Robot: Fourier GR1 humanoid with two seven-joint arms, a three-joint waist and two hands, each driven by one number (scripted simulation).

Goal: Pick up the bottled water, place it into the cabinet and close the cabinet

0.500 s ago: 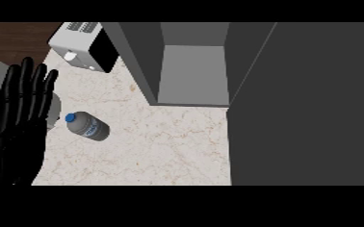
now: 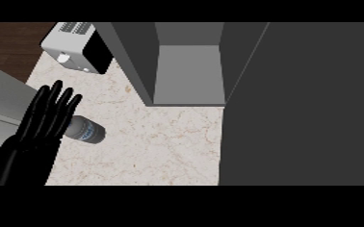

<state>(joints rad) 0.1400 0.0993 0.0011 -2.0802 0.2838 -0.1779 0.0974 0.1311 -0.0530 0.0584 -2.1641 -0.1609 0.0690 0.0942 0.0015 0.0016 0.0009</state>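
Nearest me, just left of the bottle (image 2: pixel 87 130), my left hand (image 2: pixel 44 120) stands with fingers straight and apart, touching its near side, I judge, lined up for a grasp. Beyond the bottle, to its right, the cabinet (image 2: pixel 186 72) stands open to receive it; the toaster (image 2: pixel 77 46) sits farther back.

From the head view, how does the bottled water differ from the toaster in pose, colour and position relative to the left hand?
The bottled water stands upright on the counter; the toaster stands upright near the counter's far left corner. The bottle is grey with a blue label; the toaster is white with a black side. The left hand, fingers straight, partly covers the bottle; the toaster sits clear of it. Both rest on the counter, left of the open cabinet.
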